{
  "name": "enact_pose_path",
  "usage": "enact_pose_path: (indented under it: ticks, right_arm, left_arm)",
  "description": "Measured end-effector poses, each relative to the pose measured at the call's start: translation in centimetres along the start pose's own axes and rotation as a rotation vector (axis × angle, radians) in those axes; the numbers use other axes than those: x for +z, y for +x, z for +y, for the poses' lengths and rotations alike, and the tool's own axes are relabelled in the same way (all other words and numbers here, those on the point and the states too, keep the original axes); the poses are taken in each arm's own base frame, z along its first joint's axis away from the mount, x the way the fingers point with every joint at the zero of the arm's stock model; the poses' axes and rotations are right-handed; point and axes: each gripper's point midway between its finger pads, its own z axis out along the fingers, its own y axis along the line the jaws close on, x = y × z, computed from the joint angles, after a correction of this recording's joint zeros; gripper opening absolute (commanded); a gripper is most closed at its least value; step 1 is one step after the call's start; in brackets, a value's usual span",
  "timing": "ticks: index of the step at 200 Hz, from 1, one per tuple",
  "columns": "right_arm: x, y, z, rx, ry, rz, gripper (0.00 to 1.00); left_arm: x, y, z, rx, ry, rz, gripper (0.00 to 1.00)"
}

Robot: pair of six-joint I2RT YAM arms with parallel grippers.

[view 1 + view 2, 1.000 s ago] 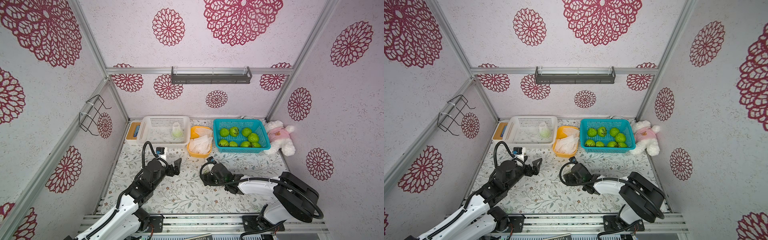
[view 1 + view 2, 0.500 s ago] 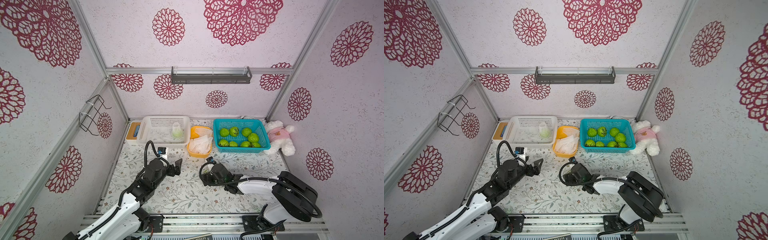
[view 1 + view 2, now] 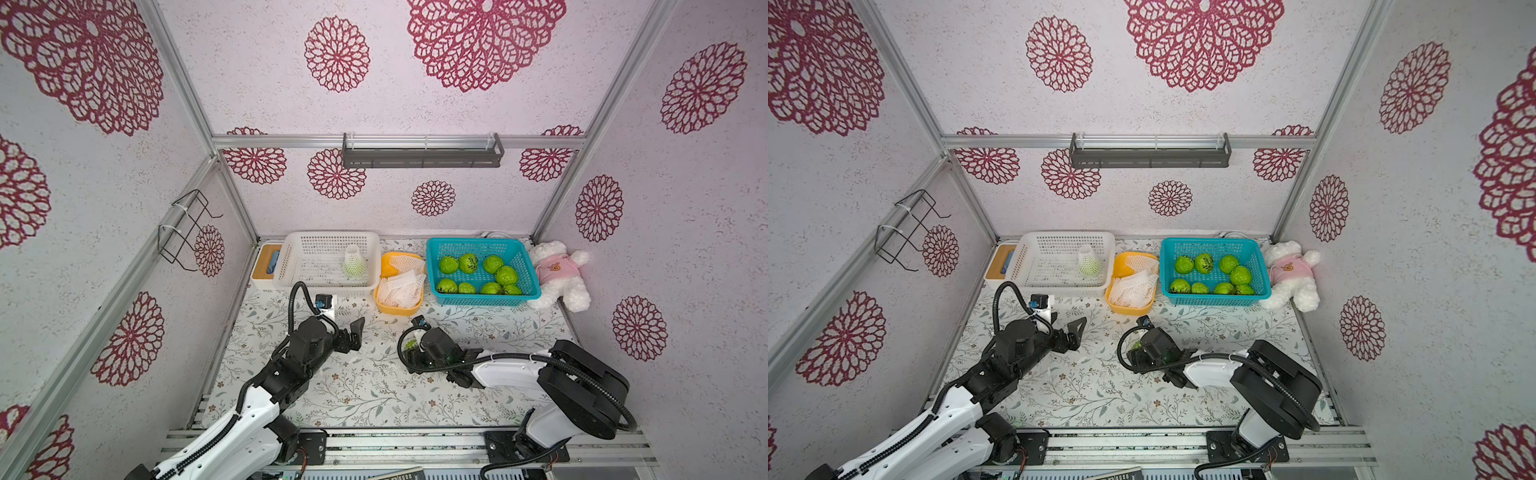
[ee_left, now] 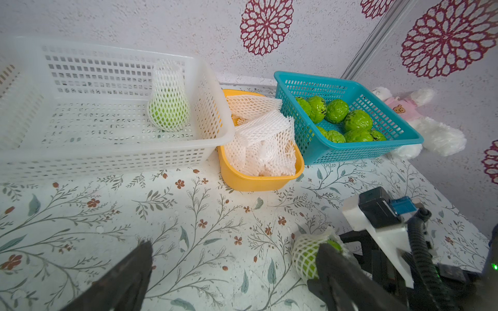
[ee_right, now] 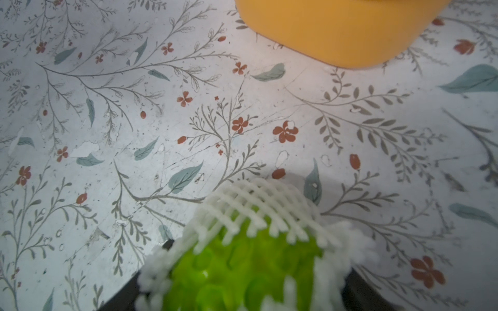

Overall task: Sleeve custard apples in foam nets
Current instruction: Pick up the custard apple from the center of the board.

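Note:
A custard apple [image 5: 242, 272] half wrapped in a white foam net [image 5: 258, 204] sits between the jaws of my right gripper [image 5: 248, 269], low over the middle of the table. It also shows as a green patch [image 3: 410, 345]. My left gripper [image 4: 234, 247] hangs open and empty to the left of it, well above the netted fruit [image 4: 307, 255]. Several bare custard apples [image 3: 484, 274] lie in the blue basket [image 3: 482, 300]. One sleeved fruit [image 3: 354, 262] stands in the white basket [image 3: 291, 266]. Loose foam nets [image 3: 399, 286] fill the yellow tub [image 3: 397, 310].
The three containers line the back of the flowered table. A white teddy bear [image 3: 559, 276] lies at the back right. A small wooden-topped box [image 3: 266, 266] sits at the back left. A wire rack [image 3: 183, 232] hangs on the left wall.
The left arm has edged slightly toward the middle. The right arm stays in place with the netted fruit.

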Motion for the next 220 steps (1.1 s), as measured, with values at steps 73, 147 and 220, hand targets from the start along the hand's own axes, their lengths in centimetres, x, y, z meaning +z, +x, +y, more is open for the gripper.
enact_pose_path:
  ticks: [73,147,220]
  right_arm:
    - [-5.5,-5.4,-0.2,0.209,-0.126,-0.105,0.62]
    - [-12.7,-12.8,0.9,0.422,-0.340,-0.276,0.63]
    - [-15.1,-14.1,2.8,0.448,-0.466,-0.310,0.64]
  left_arm:
    - [-1.9,-2.2,-3.7,0.151,0.134,-0.062,0.97]
    - [-3.1,-1.5,-14.6,0.426,0.415,-0.106,0.97]
    - [0.0,0.1,-18.0,0.412,0.490,-0.126,0.97]
